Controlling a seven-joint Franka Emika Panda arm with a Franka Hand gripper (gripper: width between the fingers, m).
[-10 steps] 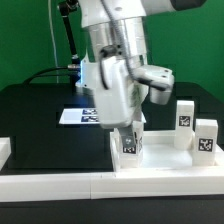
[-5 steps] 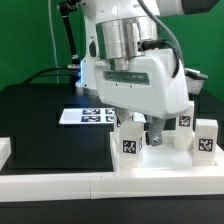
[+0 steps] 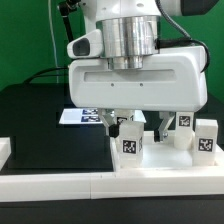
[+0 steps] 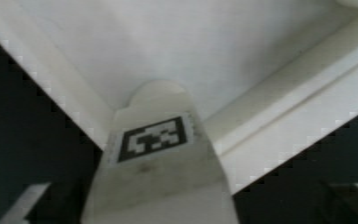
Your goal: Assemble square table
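Note:
The white square tabletop [image 3: 165, 160] lies at the exterior view's right front. A white leg [image 3: 130, 143] with a tag stands upright on its near-left corner. My gripper [image 3: 139, 130] hangs right over this leg, with its fingers spread on either side of the leg's top, so it looks open. In the wrist view the leg [image 4: 153, 150] fills the middle, the tabletop [image 4: 229, 50] lies behind it, and the gripper [image 4: 179, 212] has its dark fingers at the two lower corners. Two more legs [image 3: 206, 138] [image 3: 184, 122] stand at the right.
The marker board [image 3: 78, 117] lies on the black table behind the hand. A long white border bar [image 3: 60, 185] runs along the front, and a short piece [image 3: 5, 150] sits at the left edge. A green wall is behind.
The hand has turned about its vertical axis, from narrow side to broad side facing the exterior camera. The leg under it has stayed in the same place on the tabletop.

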